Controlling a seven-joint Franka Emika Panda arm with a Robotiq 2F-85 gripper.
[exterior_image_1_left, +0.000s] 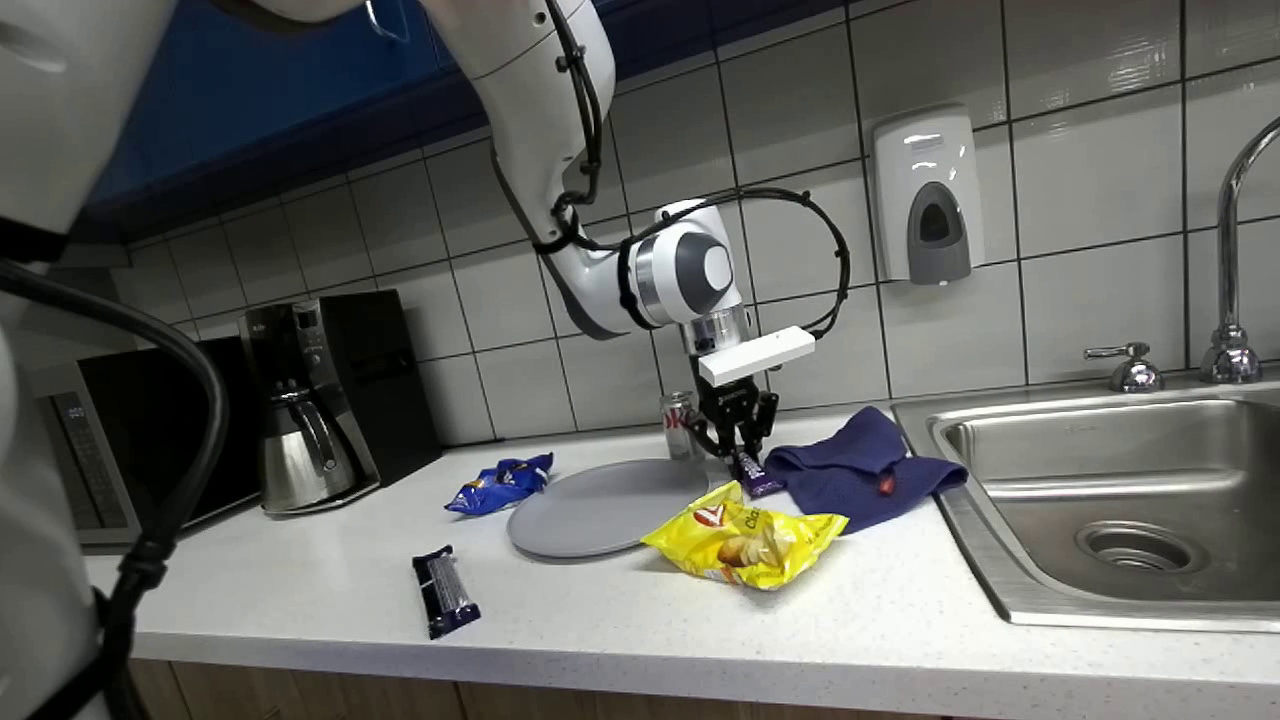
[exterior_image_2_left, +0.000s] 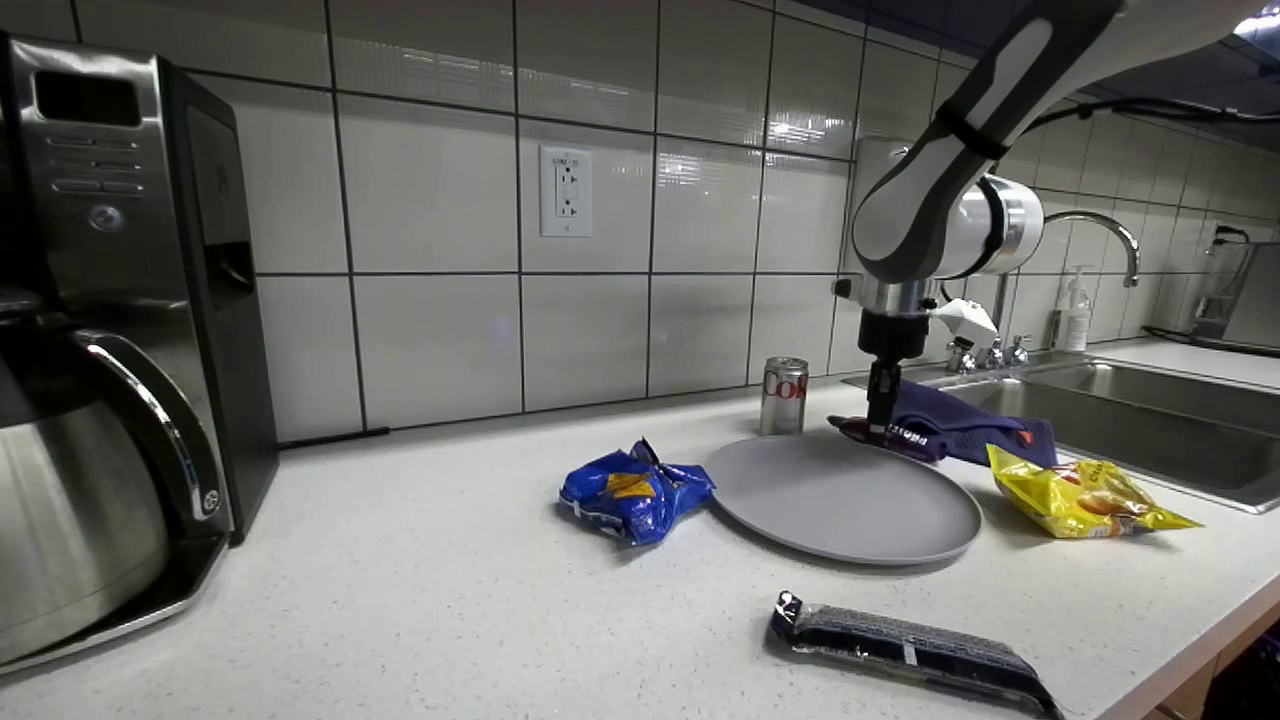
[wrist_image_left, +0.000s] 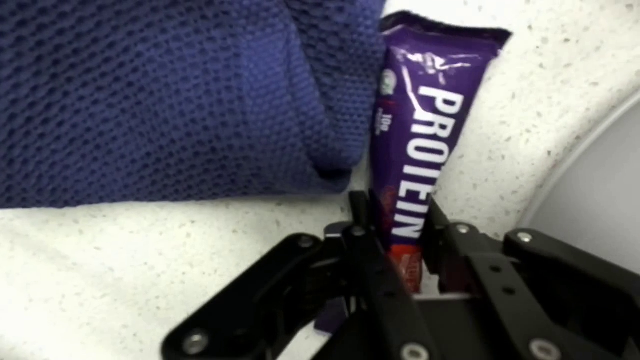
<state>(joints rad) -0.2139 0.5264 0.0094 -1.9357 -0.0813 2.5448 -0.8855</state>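
My gripper (wrist_image_left: 397, 207) points down at the counter, its black fingers on both sides of a purple protein bar (wrist_image_left: 425, 115) and against its wrapper. In the exterior views the gripper (exterior_image_1_left: 740, 462) (exterior_image_2_left: 880, 425) stands between the grey plate (exterior_image_1_left: 600, 515) (exterior_image_2_left: 850, 500) and a folded blue-purple towel (exterior_image_1_left: 850, 465) (exterior_image_2_left: 960, 425). The bar (exterior_image_1_left: 762, 483) (exterior_image_2_left: 918, 443) lies along the towel's edge; the fingers hide part of it. It is not lifted off the counter. In the wrist view the towel (wrist_image_left: 200, 100) is left of the bar and the plate (wrist_image_left: 605, 200) right.
A silver Coke can (exterior_image_1_left: 677, 425) (exterior_image_2_left: 784, 395) stands behind the plate. A yellow chip bag (exterior_image_1_left: 745, 540), a blue bag (exterior_image_1_left: 500, 485) and a dark wrapped bar (exterior_image_1_left: 445, 592) lie around it. A steel sink (exterior_image_1_left: 1020, 590) and a coffee maker (exterior_image_1_left: 340, 390) flank the counter.
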